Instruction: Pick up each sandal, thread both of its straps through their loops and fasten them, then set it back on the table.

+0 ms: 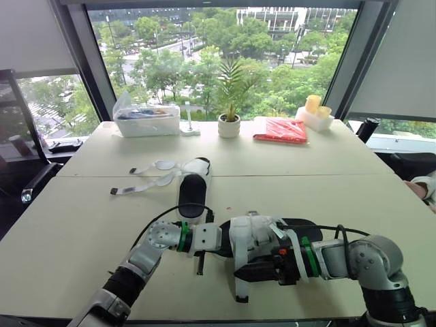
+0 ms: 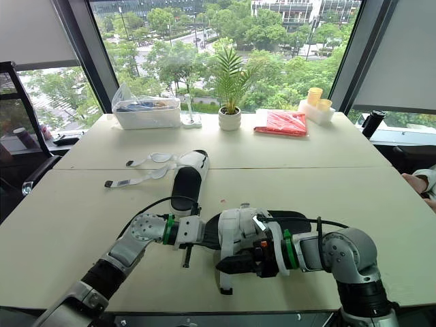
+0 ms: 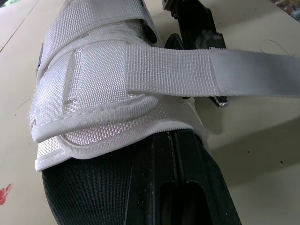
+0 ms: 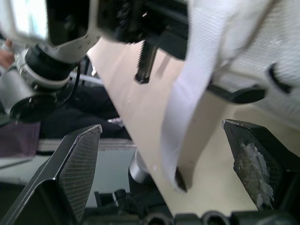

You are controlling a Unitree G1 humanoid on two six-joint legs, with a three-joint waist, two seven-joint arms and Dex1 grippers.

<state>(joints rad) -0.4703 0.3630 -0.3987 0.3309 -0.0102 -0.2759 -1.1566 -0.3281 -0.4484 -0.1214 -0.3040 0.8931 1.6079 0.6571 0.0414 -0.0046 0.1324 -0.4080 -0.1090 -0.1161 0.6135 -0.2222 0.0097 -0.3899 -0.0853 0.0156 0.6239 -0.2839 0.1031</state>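
Near the table's front edge, a sandal (image 1: 262, 235) with a black sole and white straps lies on the surface between both arms. My left gripper (image 1: 219, 240) is shut on its toe end; the fingers (image 3: 180, 187) lie close together against the black insole. One white strap (image 3: 197, 70) sticks out free, and its end (image 1: 240, 286) hangs down. My right gripper (image 4: 161, 126) stands open in front of the sandal, with that strap (image 4: 187, 103) dangling between its fingers without touching them. A second sandal (image 1: 193, 187) lies mid-table with its straps (image 1: 146, 178) spread loose to the left.
A potted plant (image 1: 229, 122), a clear box (image 1: 146, 121), a red packet (image 1: 281, 129) and a white tray with yellow cups (image 1: 315, 112) line the far edge. A person's hand (image 1: 424, 187) rests at the right edge. A chair (image 1: 37, 182) stands at the left.
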